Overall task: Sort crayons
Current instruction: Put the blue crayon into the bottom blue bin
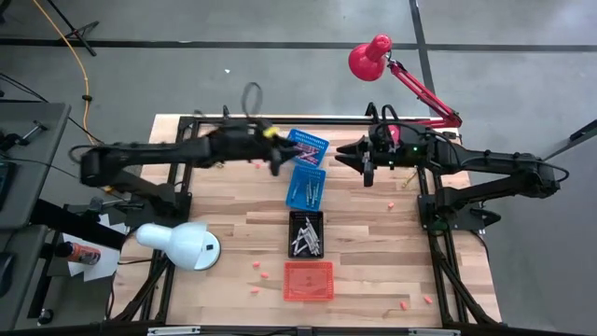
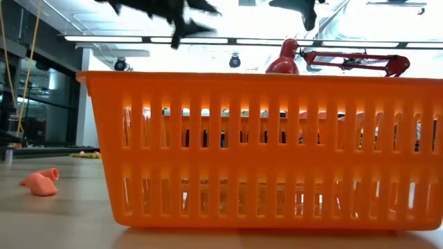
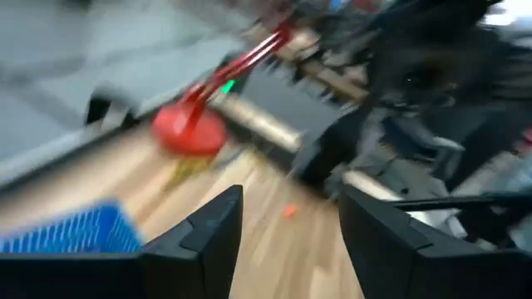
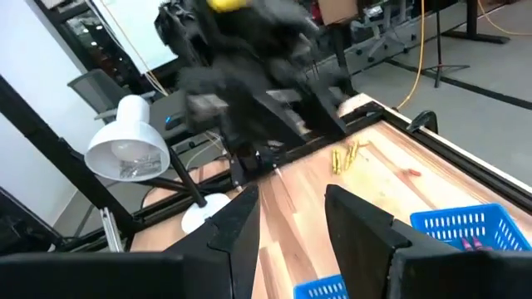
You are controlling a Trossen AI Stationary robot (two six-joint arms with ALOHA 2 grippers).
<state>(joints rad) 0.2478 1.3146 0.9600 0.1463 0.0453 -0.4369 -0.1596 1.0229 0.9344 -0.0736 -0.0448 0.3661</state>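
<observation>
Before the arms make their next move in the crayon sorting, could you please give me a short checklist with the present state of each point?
1. Left gripper open with nothing between the fingers: ok.
2. Right gripper open and empty: ok.
3. Grippers apart, either side of the blue baskets: ok.
4. Black basket holds grey crayons: ok.
5. Orange basket unobstructed: ok.
6. Loose yellow crayons within reach: cannot tell.
</observation>
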